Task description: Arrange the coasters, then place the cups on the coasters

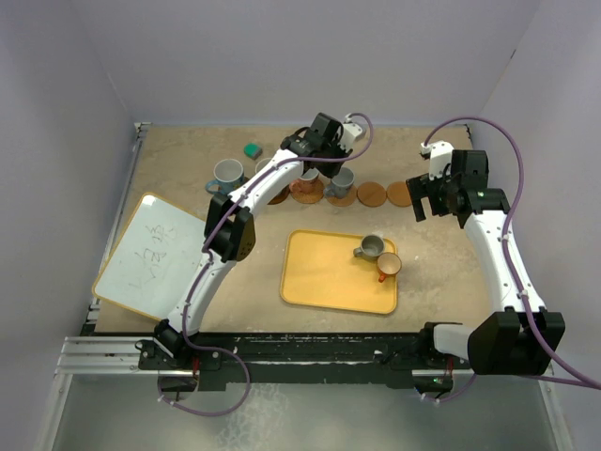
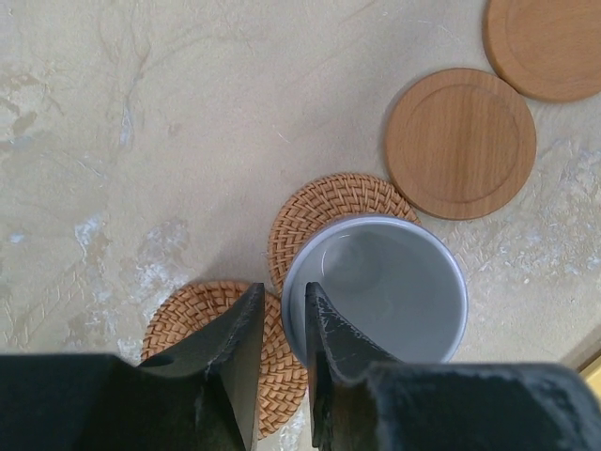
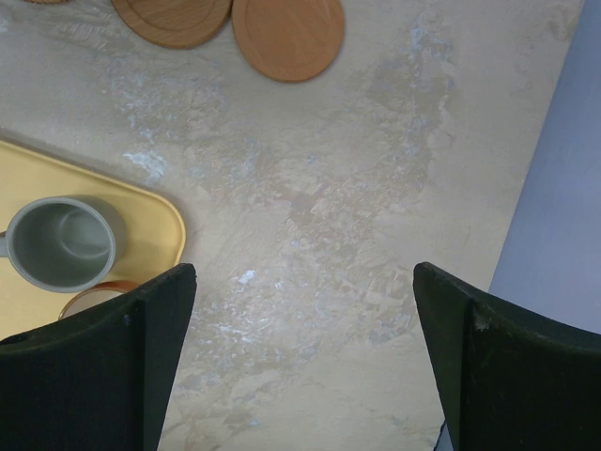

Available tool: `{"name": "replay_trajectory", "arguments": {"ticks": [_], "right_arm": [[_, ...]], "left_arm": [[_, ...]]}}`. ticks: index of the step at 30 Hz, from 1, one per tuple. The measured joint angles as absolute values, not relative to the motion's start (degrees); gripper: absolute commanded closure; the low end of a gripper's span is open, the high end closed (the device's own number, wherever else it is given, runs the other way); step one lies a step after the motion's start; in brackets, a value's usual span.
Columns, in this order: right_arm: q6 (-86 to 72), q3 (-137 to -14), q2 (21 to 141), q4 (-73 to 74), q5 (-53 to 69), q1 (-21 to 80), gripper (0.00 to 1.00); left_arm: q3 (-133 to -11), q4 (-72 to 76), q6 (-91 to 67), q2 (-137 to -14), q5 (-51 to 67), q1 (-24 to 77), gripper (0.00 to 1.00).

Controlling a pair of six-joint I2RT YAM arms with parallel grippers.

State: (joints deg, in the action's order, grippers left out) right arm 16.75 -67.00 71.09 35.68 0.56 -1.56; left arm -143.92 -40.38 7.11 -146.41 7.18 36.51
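A pale cup (image 2: 380, 282) stands on a woven coaster (image 2: 319, 202) at the back of the table, the same cup (image 1: 341, 178) in the top view. My left gripper (image 2: 284, 289) straddles its rim, one finger inside and one outside. The jaws are narrowly open, with a sliver of gap at the outer finger. A second woven coaster (image 2: 192, 315) lies partly under the fingers. Two wooden coasters (image 2: 460, 141) (image 2: 549, 42) lie to the right. My right gripper (image 3: 305, 282) hovers wide open over bare table. A small grey cup (image 1: 371, 247) and a small orange cup (image 1: 389, 267) stand on the yellow tray (image 1: 319, 282).
A large blue cup (image 1: 228, 174) stands at the back left, near a teal block (image 1: 253, 149). A whiteboard (image 1: 150, 256) lies at the left edge. Walls close in the table on three sides.
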Motion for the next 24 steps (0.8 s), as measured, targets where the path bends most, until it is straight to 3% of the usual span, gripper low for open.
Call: {"name": "replay_trajectory", "arguments": {"ticks": [7, 14, 24], "right_arm": [[16.8, -67.0, 71.1, 35.7, 0.6, -1.6, 0.0], [16.8, -67.0, 71.1, 35.7, 0.8, -1.6, 0.0], [16.9, -67.0, 71.1, 36.2, 4.6, -1.6, 0.0]], "left_arm": [[-143.9, -40.3, 7.6, -146.4, 6.7, 36.5, 0.7], [-143.4, -40.4, 8.2, -144.5, 6.8, 36.5, 0.57], [-128.8, -38.9, 10.8, -124.4, 7.5, 36.5, 0.33]]}}
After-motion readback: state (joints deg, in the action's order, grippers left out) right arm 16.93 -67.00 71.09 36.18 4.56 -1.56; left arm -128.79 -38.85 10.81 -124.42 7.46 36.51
